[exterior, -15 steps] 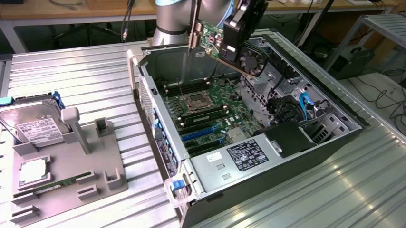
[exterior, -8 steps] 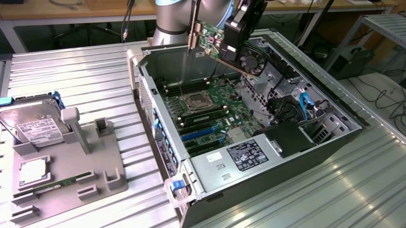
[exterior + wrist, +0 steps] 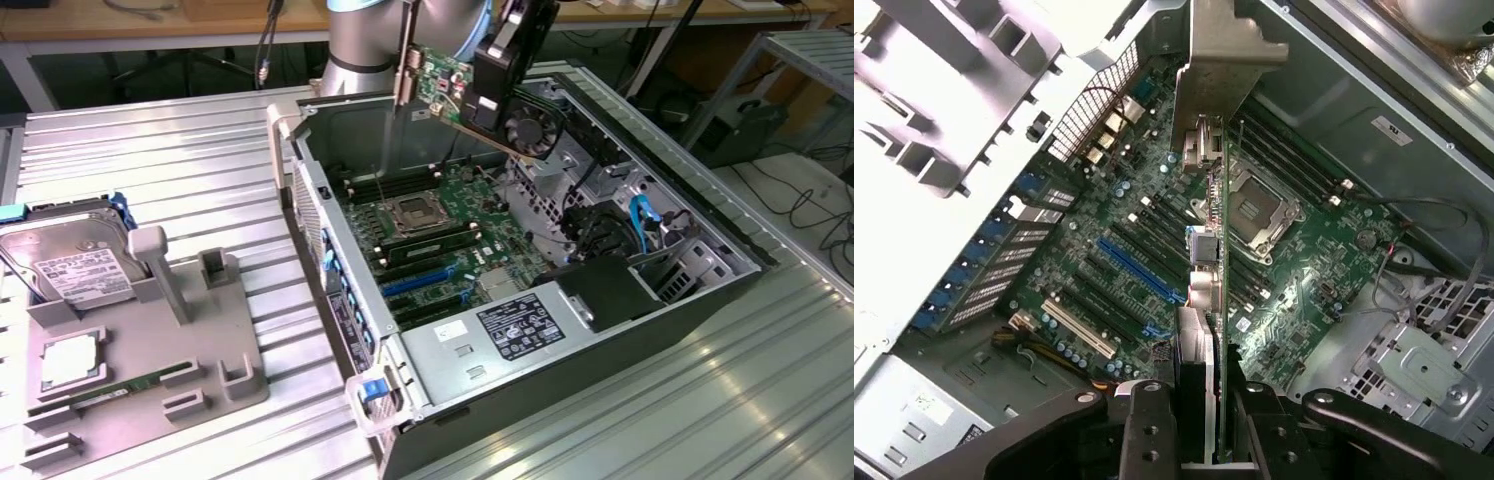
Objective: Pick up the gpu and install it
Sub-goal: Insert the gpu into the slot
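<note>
The claw (image 3: 497,85) is clamped on the gpu (image 3: 441,80), which hangs in the air above the case's (image 3: 587,380) open side, over its far end, touching nothing inside. The card is tilted, with its silver bracket (image 3: 403,75) pointing down toward the case's rear wall and its fan (image 3: 534,128) on the side toward the drive bay. In the wrist view the gpu (image 3: 1206,260) shows edge-on, with the black fingers (image 3: 1146,430) of the claw (image 3: 1204,425) pressed against both faces and the bracket (image 3: 1224,50) at its far end.

The case lies on its side on the ribbed metal tabletop (image 3: 160,170). Inside it, below the card, sit the motherboard (image 3: 454,250), with the socket (image 3: 414,212) and the blue slots (image 3: 427,285); in the wrist view the slots (image 3: 1139,270) are bare and lie to one side of the card's edge. The power supply (image 3: 514,330) fills the case's near corner.

Well apart from the case, toward the exterior view's left, a grey fixture (image 3: 227,350) holds a hard drive (image 3: 74,265), a chip (image 3: 67,362) and a memory stick (image 3: 120,390).
</note>
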{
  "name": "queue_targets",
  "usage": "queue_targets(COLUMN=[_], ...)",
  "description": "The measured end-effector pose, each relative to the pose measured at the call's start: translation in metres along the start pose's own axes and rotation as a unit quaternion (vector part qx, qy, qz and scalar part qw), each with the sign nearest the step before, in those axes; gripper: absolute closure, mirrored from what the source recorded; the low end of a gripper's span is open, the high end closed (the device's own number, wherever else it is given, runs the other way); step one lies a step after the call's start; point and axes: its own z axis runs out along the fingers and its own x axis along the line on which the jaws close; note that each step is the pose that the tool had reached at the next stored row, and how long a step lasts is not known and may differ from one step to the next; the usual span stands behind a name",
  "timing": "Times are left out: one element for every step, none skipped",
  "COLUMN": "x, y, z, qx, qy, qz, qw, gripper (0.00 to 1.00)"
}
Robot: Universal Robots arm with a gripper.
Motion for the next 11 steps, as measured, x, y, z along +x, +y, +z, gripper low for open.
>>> queue_targets(x=[0.0,0.0,0.0,0.0,0.0,0.0,0.0,0.0,0.0,0.0,0.0], y=[0.0,0.0,0.0,0.0,0.0,0.0,0.0,0.0,0.0,0.0,0.0], z=[0.0,0.0,0.0,0.0,0.0,0.0,0.0,0.0,0.0,0.0,0.0], qx=[0.0,-0.0001,-0.0001,-0.0002,-0.0002,-0.0002,-0.0003,-0.0004,-0.0004,-0.0005,-0.0005], qy=[0.0001,0.0002,0.0003,0.0004,0.0005,0.0006,0.0007,0.0009,0.001,0.0011,0.0012], qz=[-0.002,-0.005,-0.007,-0.009,-0.011,-0.013,-0.015,-0.02,-0.023,-0.025,-0.027], qw=[1.0,1.0,1.0,1.0,0.9999,0.9999,0.9999,0.9998,0.9997,0.9997,0.9996], gripper=[0.73,0.73,0.73,0.73,0.73,0.73,0.73,0.73,0.73,0.73,0.73])
